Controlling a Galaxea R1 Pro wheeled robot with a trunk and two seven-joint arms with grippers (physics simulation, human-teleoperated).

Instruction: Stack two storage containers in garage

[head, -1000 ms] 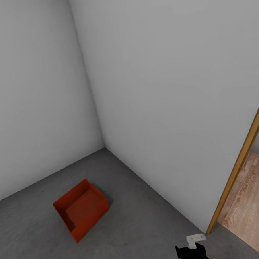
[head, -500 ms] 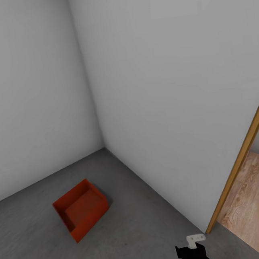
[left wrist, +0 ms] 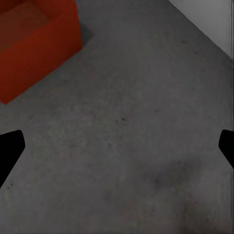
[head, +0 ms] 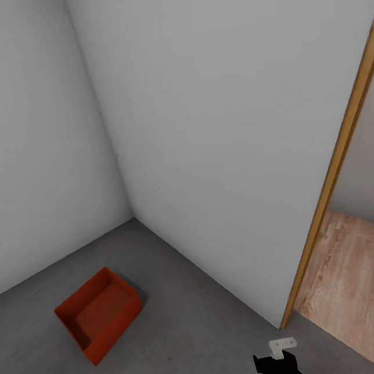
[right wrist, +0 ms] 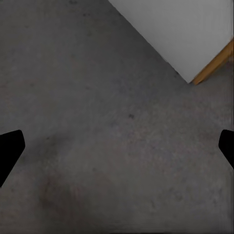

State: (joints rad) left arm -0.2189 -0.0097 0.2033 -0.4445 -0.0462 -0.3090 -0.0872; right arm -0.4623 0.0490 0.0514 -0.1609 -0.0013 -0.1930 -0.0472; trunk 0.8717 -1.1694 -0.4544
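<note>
Though open-topped, storage container (head: 98,315) diagonal.

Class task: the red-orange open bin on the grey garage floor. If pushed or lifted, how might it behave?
The storage container looks empty and thin-walled, so probably light. Its flat base on the rough concrete floor suggests sliding rather than rolling. Lifted by one wall, it might tilt.

Red container (head: 98,313) on grey floor (head: 187,327)

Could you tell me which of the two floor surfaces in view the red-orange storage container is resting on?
The storage container rests on the dark grey concrete floor near the wall corner, not on the light wood plank floor beyond the wooden door frame.
</note>
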